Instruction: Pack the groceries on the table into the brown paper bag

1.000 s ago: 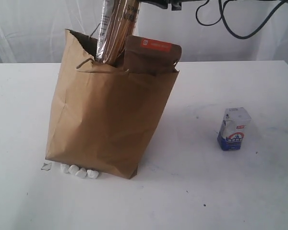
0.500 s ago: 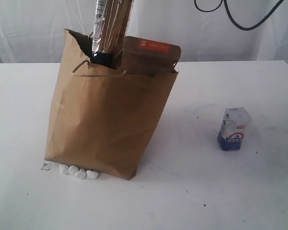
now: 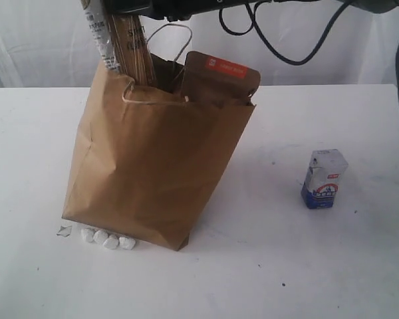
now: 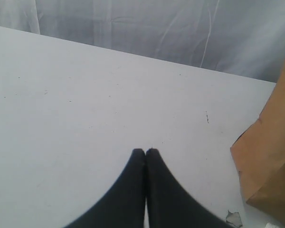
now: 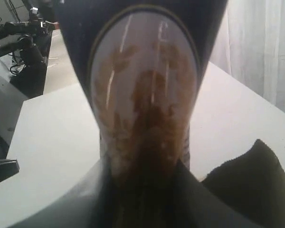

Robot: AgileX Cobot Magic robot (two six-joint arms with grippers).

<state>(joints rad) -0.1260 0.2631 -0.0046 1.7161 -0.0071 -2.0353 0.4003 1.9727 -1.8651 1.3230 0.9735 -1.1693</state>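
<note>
Two jaws of my right gripper point(image 3: 125, 8) pinch the upper end of the spaghetti packet point(image 3: 120, 41). The packet stands almost upright, its lower end already inside the brown paper bag point(image 3: 153, 166) near the bag's left wall. To finish this well, I'd lower it straight down, keeping it off the orange-labelled brown pouch point(image 3: 219, 76) beside it. I'd release only once it sits low, because a sideways nudge could tip the leaning bag, which stands left of the table's middle. My left gripper point(image 4: 145, 153) has its jaws pressed together on nothing, over the table point(image 4: 85, 95) by the bag's base. The small blue-white carton point(image 3: 324, 178) waits toward the right edge.
</note>
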